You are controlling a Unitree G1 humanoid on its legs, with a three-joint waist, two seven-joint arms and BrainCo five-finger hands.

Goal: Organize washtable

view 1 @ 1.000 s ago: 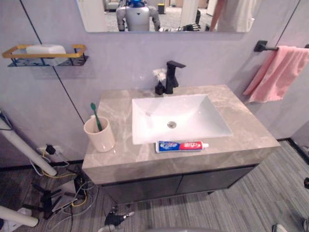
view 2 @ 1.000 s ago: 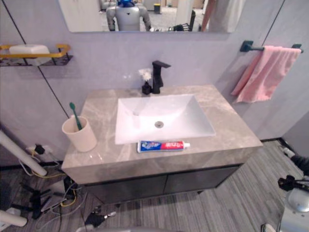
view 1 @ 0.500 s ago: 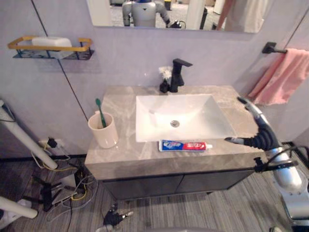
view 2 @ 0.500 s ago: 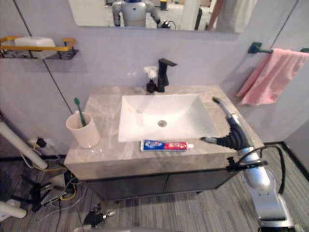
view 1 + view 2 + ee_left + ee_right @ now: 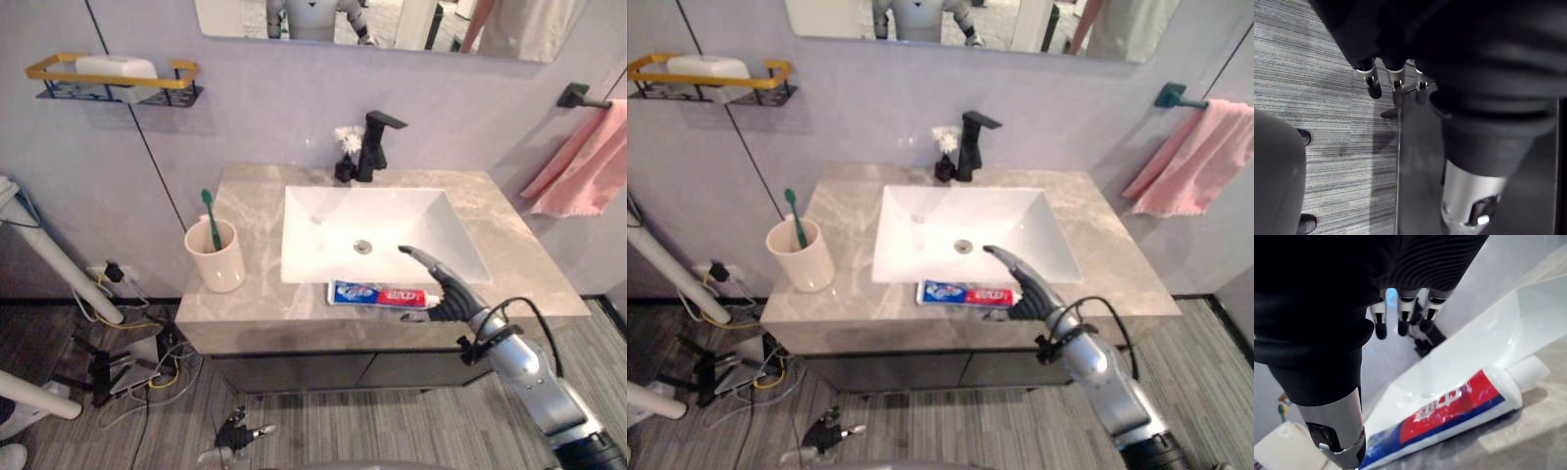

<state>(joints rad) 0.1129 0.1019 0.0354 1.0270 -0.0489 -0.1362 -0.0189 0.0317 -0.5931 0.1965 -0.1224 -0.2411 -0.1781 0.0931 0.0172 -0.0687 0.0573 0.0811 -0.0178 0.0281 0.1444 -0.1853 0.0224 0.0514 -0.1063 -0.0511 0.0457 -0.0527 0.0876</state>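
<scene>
Washroom, left eye view: grey wall is carrying a gold-railed shelf (image 5: 59, 69) with a white soap bar (image 5: 116, 67). Below it a marble-look washtable (image 5: 519, 235) is standing, with a white sink (image 5: 392, 220) set into it and a black faucet (image 5: 375, 142) at the back.
Toothpaste, left eye view: toothpaste tube (image 5: 377, 293) is lying flat on the front strip of the counter, just before the sink's front rim, its cap pointing to the robot's right.
Right hand, left eye view: right hand (image 5: 443, 287) is hovering over the cap end of the tube, reaching toward the sink and holding nothing, fully open.
Cup, right eye view: beige cup (image 5: 803, 262) is standing on the left part of the counter, well apart from the tube, and a green toothbrush (image 5: 795, 213) is leaning inside it.
Towel, right eye view: pink towel (image 5: 1200, 166) is hanging from a dark rail on the right-hand wall.
Left hand, left wrist view: left hand (image 5: 1396, 83) is hanging low over the striped floor (image 5: 1327, 88), relaxed and straight, carrying nothing.
Fingers, right wrist view: fingers (image 5: 1402, 316) are pointing straight out above the tube, released. The tube is lying on the stone beneath the palm, ungrasped, and I cannot tell whether the thumb is touching it.
Done so far: toothbrush is already sitting in its cup and the soap is sitting on its shelf.
Left to do: the tube is lying loose, so the tidying looks to be only starting. Gripping it and giving it a proper place, likely beside the brush, is seemingly remaining.
</scene>
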